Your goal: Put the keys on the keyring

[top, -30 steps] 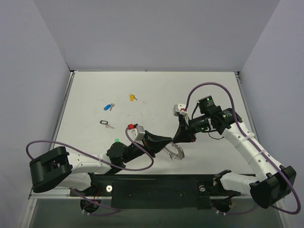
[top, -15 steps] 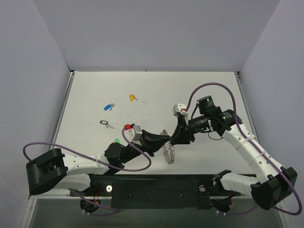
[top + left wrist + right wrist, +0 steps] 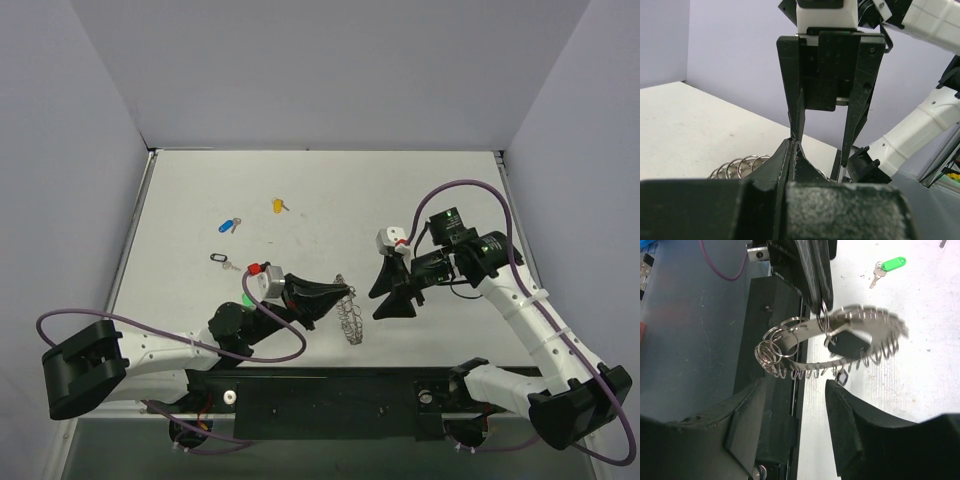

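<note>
Left hand: my left hand [image 3: 343, 293] is clenched, its fingertips pinching the rim of the keyring.
Keyring: a large silvery ring of coiled wire [image 3: 351, 315], held up off the white counter [image 3: 420, 190] and hanging from my left fingertips, between my two hands.
Keyring axis: from above it shows edge-on as a narrow shape. Its long axis runs far to near, the far end at my left fingertips and the near end toward the arm bases. The right wrist view shows its open face, lying across the frame.
Right hand: my right hand [image 3: 390, 297] is released, fingers spread with nothing between them, just right of the ring and apart from it.
Black-capped key: a black plastic cap [image 3: 847, 346] sits inside the loop; whether it is threaded on I cannot tell.
Loose keys, all flat on the counter: blue-capped key [image 3: 229, 225], yellow-capped key [image 3: 278, 205] and second black-capped key [image 3: 221, 259], blades pointing right, lie well apart from the ring. The green-capped key [image 3: 892, 263] points its blade left in the right wrist view.
</note>
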`<state>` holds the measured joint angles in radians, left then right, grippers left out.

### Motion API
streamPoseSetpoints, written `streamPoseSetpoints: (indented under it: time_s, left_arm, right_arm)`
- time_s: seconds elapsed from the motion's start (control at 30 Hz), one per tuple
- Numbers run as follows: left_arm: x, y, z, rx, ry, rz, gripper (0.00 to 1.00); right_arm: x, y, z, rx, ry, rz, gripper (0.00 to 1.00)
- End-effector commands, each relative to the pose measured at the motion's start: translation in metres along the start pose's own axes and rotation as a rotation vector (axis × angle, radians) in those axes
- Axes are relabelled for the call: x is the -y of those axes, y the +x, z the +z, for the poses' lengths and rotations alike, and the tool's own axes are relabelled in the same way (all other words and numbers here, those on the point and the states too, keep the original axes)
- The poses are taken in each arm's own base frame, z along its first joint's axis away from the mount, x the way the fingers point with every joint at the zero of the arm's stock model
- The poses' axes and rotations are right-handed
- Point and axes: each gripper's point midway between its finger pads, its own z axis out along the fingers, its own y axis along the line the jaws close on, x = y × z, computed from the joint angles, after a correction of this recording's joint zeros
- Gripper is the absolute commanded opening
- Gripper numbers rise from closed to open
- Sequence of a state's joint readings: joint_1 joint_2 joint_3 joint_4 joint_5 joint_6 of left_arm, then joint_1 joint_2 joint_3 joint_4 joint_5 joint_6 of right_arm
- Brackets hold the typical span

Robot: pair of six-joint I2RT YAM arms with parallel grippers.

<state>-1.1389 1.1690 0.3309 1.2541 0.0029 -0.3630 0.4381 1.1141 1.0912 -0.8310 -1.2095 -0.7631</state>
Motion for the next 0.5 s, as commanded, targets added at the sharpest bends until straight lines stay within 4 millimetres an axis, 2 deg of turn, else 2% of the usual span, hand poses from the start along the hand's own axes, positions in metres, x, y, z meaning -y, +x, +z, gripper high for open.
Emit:
streamPoseSetpoints:
  time_s: [0.0, 0.23, 0.47]
  left_arm:
    - [0.029, -0.058, -0.002, 0.184, 0.136, -0.005, 0.0]
    - [0.042, -0.056, -0.008, 0.143, 0.24, -0.017, 0.0]
    - [0.041, -0.045, -0.008, 0.048, 0.262, 0.014, 0.0]
  right_arm:
    - [-0.014, -0.011, -0.008, 0.039, -0.031, -0.065, 0.47]
    - [-0.011, -0.017, -0.007, 0.03, -0.041, -0.104, 0.5]
    - [-0.016, -0.032, -0.008, 0.007, -0.056, -0.114, 0.51]
